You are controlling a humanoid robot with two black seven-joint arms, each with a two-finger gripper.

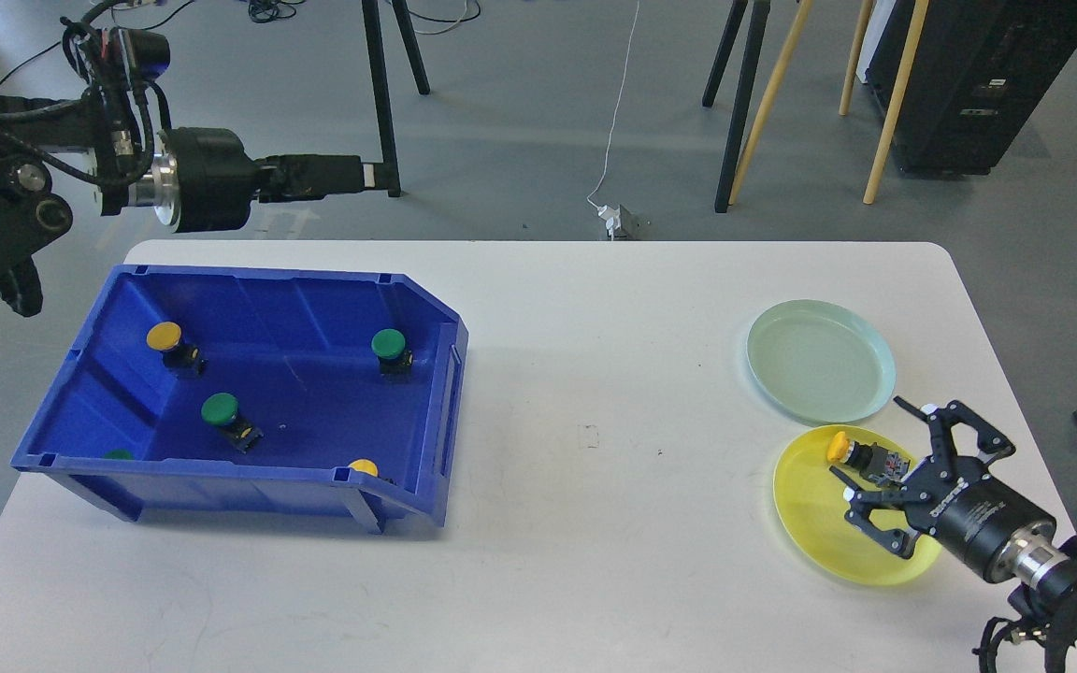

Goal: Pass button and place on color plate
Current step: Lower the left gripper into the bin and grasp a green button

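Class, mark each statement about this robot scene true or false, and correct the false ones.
1. A yellow button lies on the yellow plate. True.
2. The green plate holds two buttons. False: nothing lies on it.
3. The right gripper is open, its fingers spread over the yellow plate. True.
4. The blue bin sits on the right side of the table. False: it sits on the left side.
5. The left gripper is reaching down into the bin. False: it is held beyond the table's far edge, outside the bin, and whether it is open cannot be told.
6. Green and yellow buttons are both in the bin. True.
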